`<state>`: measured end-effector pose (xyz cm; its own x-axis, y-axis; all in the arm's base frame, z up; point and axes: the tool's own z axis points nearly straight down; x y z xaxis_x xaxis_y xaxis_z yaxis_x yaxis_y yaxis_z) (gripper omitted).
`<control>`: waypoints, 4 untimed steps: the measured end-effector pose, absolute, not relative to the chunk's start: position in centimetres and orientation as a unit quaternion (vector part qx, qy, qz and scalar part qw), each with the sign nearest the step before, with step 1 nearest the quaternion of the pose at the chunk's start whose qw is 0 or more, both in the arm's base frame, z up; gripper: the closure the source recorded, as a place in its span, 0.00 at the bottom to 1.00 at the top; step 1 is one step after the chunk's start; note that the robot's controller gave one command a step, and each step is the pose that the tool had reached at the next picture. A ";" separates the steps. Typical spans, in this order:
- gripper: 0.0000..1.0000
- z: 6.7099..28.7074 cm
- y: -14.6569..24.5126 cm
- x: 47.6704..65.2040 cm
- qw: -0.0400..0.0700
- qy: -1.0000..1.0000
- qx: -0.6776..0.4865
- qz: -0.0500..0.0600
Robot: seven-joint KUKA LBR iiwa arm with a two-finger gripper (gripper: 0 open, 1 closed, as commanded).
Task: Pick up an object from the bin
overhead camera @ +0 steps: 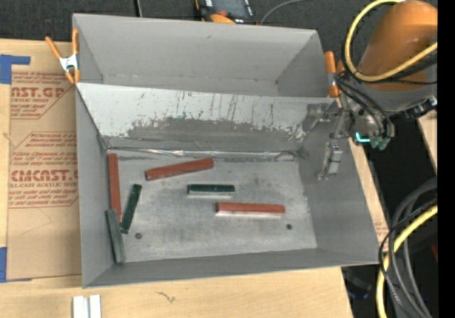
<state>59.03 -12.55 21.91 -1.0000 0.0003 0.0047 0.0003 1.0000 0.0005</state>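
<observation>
Grey bin (213, 60), hand (328, 163) perhaps above it

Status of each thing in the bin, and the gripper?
Red flat bar, left wall: lying.
Red flat bar, rear: lying, slanted.
Red flat bar, front: lying.
Dark green short bar, centre: lying.
Dark green bar, left: lying, slanted.
Grey-green bar, front-left corner: lying.
Gripper: by right wall, touching no bar.
</observation>
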 end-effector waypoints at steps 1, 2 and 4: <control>0.00 10.3 -9.6 56.3 0.004 -0.999 -0.051 -0.001; 0.00 6.7 -8.0 52.6 0.003 -0.998 -0.059 -0.001; 1.00 25.5 -9.9 53.5 -0.006 -1.000 -0.009 0.001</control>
